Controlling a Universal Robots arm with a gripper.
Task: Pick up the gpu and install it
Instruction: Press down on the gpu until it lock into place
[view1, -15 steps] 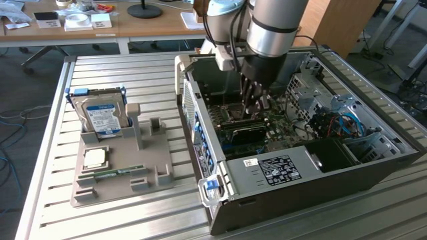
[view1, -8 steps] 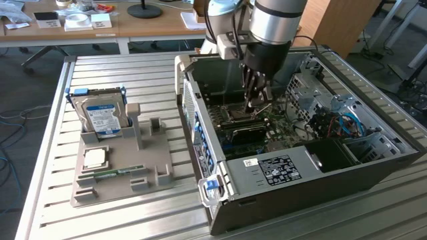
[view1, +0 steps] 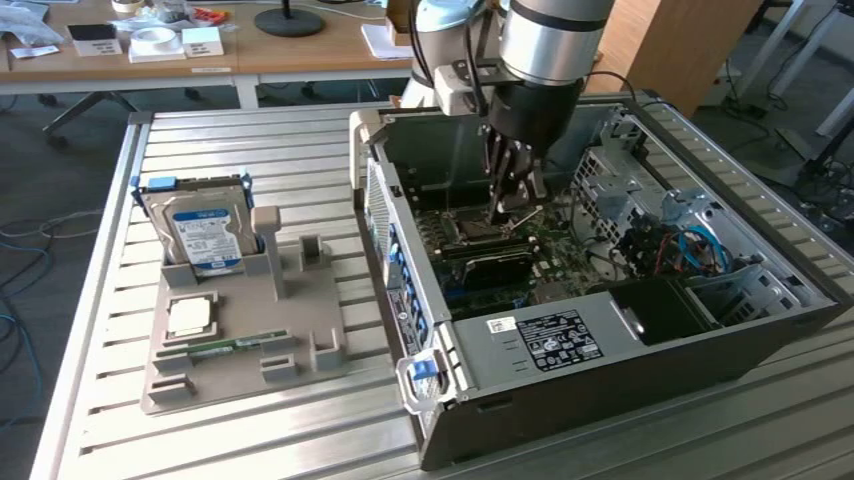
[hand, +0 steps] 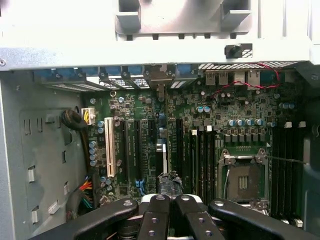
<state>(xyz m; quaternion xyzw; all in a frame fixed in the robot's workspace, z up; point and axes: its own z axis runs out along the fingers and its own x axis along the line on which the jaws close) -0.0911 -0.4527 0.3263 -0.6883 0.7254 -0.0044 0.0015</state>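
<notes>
Inside an open grey metal computer case, frame centre, the black gripper, pressed together, holds nothing

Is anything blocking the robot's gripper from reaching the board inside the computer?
Nothing visible does. The gripper, jaws shut on nothing, hangs over the motherboard's slots; the cables lie off to one side.
</notes>
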